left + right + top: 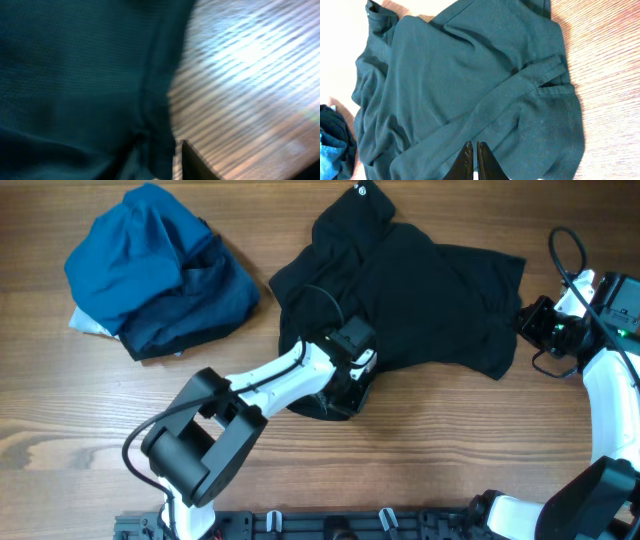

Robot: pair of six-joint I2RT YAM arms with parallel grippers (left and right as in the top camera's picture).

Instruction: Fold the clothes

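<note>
The fingertips of the left gripper (pixel 348 385) are lying at the edge of the black shirt (pixel 420 290). The left wrist view is looking blurred.

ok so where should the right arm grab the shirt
Probably the shirt's right edge, nearest the right gripper. It lies flat with bare wood beside it, so open up and slide in low from the right.
</note>
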